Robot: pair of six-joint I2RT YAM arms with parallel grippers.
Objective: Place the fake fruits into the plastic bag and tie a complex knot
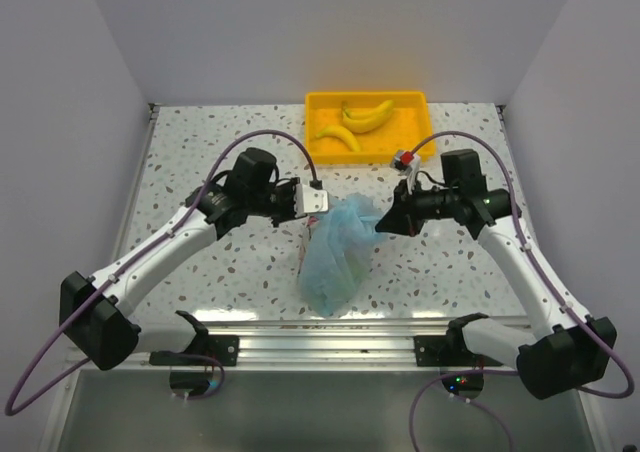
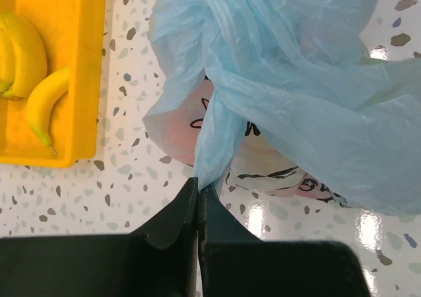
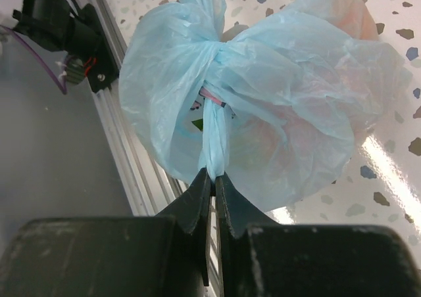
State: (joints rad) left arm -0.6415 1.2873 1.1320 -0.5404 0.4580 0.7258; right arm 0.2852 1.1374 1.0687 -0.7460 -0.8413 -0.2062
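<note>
Left claw (image 2: 198, 186) and right claw (image 3: 212, 177) pinch the plastic bag (image 1: 335, 257).

Left jaws, right jaws: shut.

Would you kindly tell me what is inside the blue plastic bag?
The plastic bag is knotted shut; through its film only a blurred pinkish-orange mass and printed lines show. What exactly it holds is hidden.

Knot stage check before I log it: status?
Both shut on strands of the plastic bag: left hand, right hand. Bunched, knot formed between them. Three bananas in yellow tray, not bagged. Nothing in the way.
</note>
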